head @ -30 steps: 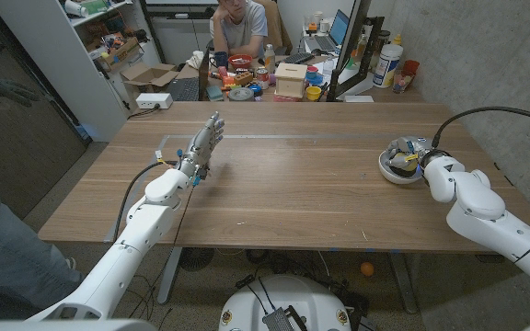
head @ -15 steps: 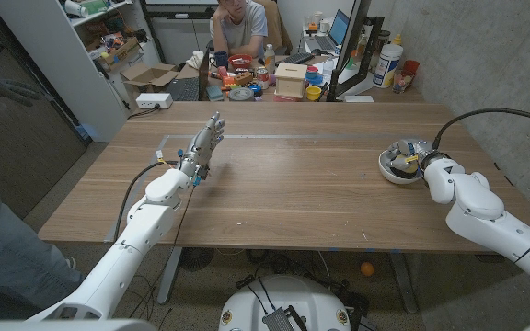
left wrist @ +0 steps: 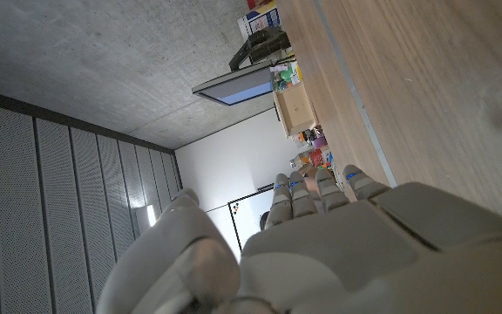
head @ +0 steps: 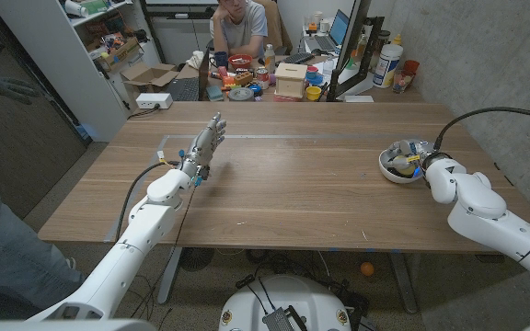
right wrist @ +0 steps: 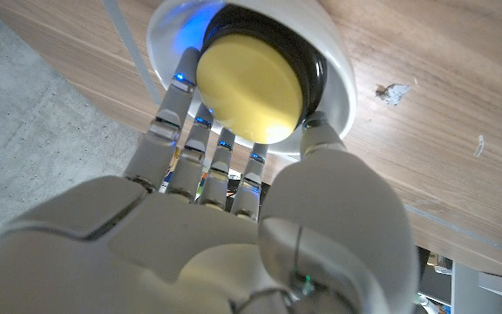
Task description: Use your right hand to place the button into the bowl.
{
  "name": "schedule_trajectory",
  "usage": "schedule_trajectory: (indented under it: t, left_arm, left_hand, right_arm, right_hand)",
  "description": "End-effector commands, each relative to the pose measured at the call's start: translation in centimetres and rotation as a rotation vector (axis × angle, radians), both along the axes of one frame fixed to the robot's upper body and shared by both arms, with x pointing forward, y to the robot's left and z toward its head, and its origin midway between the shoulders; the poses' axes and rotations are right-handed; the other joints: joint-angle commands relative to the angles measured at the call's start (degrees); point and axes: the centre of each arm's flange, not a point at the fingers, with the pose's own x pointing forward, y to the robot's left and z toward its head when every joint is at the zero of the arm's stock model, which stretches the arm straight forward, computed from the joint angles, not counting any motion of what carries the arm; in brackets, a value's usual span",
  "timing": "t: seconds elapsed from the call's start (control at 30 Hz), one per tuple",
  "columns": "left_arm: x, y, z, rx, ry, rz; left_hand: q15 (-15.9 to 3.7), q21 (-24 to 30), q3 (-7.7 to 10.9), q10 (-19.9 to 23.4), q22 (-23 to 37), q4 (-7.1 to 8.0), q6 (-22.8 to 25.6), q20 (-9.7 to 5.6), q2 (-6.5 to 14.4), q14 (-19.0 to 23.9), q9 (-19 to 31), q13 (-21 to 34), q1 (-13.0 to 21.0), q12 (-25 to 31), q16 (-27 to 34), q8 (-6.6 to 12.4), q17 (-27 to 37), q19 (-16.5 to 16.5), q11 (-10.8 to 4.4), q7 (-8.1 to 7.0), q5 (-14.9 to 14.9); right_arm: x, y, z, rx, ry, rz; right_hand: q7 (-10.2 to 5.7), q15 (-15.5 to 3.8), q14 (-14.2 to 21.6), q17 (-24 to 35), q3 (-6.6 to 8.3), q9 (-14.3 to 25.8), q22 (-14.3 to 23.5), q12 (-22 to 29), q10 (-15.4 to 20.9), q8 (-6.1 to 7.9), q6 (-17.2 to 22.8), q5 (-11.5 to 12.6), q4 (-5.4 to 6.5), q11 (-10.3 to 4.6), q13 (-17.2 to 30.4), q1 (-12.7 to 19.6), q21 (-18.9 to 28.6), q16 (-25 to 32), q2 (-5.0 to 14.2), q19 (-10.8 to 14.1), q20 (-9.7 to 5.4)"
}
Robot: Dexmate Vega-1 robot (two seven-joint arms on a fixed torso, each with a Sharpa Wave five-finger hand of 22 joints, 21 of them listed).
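Observation:
The button (right wrist: 249,80), a yellow disc on a black base, sits in the mouth of the white bowl (right wrist: 342,70). My right hand (right wrist: 234,218) reaches over the bowl, with fingers along one side of the button and the thumb against the other, so it holds the button. In the head view the bowl (head: 386,171) stands near the table's right edge, with my right hand (head: 410,152) over it and a bit of yellow showing inside. My left hand (head: 205,145) is at the table's left, fingers straight and apart, holding nothing; its back also shows as my left hand (left wrist: 338,235).
A person (head: 237,23) sits behind the table's far edge at a cluttered desk (head: 274,78). A black cable (head: 486,115) arcs over the right arm. A small crumpled scrap (right wrist: 395,90) lies on the wood near the bowl. A person's leg (head: 7,248) is at the left edge.
My right hand has shifted very slightly over the bowl. The left arm has not moved.

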Motion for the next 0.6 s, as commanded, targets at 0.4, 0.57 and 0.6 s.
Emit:
schedule_trajectory:
  t: [0.4,0.57,0.6]
  left_arm:
    - [-0.1,-0.5,0.0,0.009,-0.002,-0.013]
    - [-0.1,-0.6,0.0,0.011,0.0,-0.016]
    - [-0.1,-0.6,0.0,0.012,0.0,-0.016]
  left_hand:
    - [0.11,0.15,-0.22,0.28,0.28,0.12,0.8,0.34,0.7,0.48,0.13,0.16,0.36,0.53,0.33,0.36,0.11,-0.15,-0.5,0.18,-0.3]
    - [0.16,0.16,-0.19,0.29,0.28,0.1,0.87,0.34,0.87,0.6,0.13,0.16,0.47,0.53,0.36,0.37,0.11,-0.14,-0.57,0.16,-0.3]
    - [0.15,0.16,-0.18,0.29,0.28,0.09,0.89,0.34,0.89,0.59,0.13,0.16,0.48,0.53,0.36,0.37,0.11,-0.14,-0.54,0.15,-0.3]
  right_arm:
    - [-1.9,0.5,0.9,0.005,-0.103,0.042]
    - [-1.9,0.6,1.1,0.011,-0.104,0.039]
    - [-1.9,0.6,1.1,0.017,-0.104,0.041]
  right_hand:
    - [-0.2,-2.67,-3.75,0.44,-0.32,-0.74,0.11,-0.03,-0.11,-0.31,1.56,0.21,0.62,-1.02,0.23,-1.62,-1.16,-0.94,1.22,-0.45,0.57]
    - [-0.02,-1.2,-4.24,0.49,-0.57,-1.03,0.1,-0.03,-0.04,-0.57,1.56,0.15,0.75,-0.86,0.24,-2.16,-1.54,-0.91,1.11,-0.81,1.49]
    - [0.09,-0.84,-4.4,0.47,-0.67,-1.12,0.1,-0.07,-0.12,-0.71,1.44,0.15,0.78,-0.79,0.24,-2.33,-1.69,-0.93,1.02,-0.99,2.04]
